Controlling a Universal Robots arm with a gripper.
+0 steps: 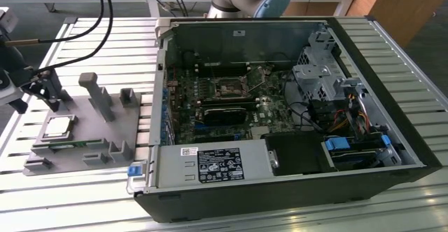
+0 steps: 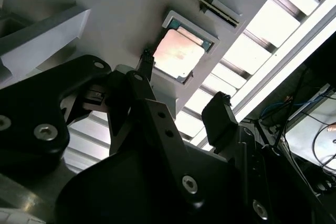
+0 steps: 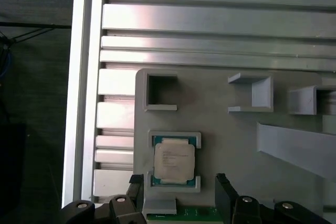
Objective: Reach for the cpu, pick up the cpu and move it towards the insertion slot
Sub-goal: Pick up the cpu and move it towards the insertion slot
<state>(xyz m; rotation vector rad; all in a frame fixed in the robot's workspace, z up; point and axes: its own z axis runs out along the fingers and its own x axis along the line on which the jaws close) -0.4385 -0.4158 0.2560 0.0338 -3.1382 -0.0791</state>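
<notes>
CPU lies flat in its shallow square recess on the grey plastic fixture, silvery top up, with a thin teal edge showing at two sides. In the exterior view the CPU sits toward the fixture's end at the exterior view's left, and the fixture rests on the slatted aluminium table.

The gripper hangs just above the fixture with its jaws spread wide and nothing between them. In the first wrist view the two black fingers stand apart by a little more than the chip's width, near one edge of the chip without touching it. The second wrist view shows the same: the gripper is parted and empty, with the CPU lying beyond the fingertips. A thin green memory strip lies in the fixture just beside the chip's recess.

The insertion slot – a square socket with a dark centre and a metal frame – sits on the motherboard inside the open computer case, well apart from the gripper.
</notes>
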